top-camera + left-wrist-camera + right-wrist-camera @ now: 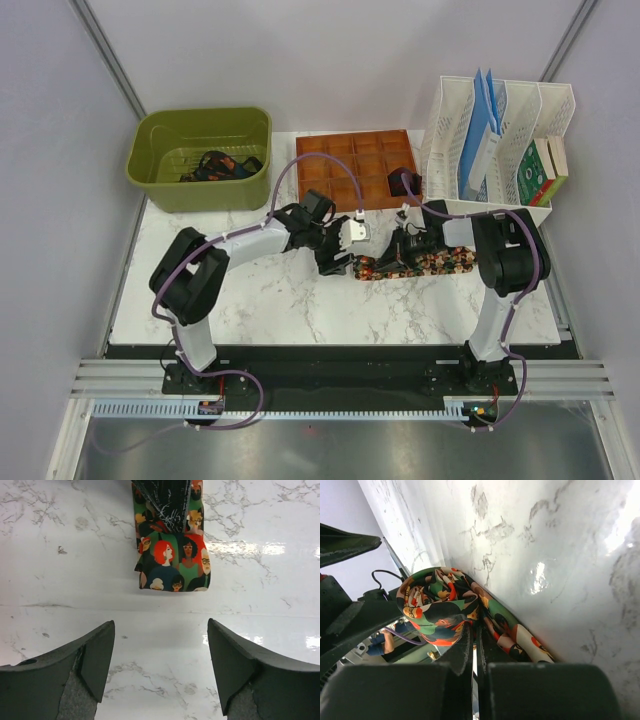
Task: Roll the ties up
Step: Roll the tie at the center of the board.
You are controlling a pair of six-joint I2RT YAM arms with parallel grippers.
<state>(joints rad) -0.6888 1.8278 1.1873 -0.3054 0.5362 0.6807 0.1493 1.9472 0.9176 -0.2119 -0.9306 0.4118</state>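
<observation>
A busily patterned tie (pixel 430 264) in red, green and orange on black lies flat across the middle of the marble table. My right gripper (pixel 405 245) is shut on it. In the right wrist view the gripper (pixel 476 627) has its tips buried in the fabric where a loose roll (pixel 435 605) meets the flat strip (pixel 515 630). My left gripper (pixel 352 238) hovers at the tie's left end. It stands open (pixel 160 625) over bare marble, just short of the tie's end (pixel 172 567). More ties (pixel 215 165) lie in the green bin.
The green bin (pixel 160 165) stands at the back left. A wooden compartment tray (pixel 340 165) behind the arms has a dark roll (pixel 403 183) in one cell. A white file rack (pixel 500 120) with blue folders and boxes fills the back right.
</observation>
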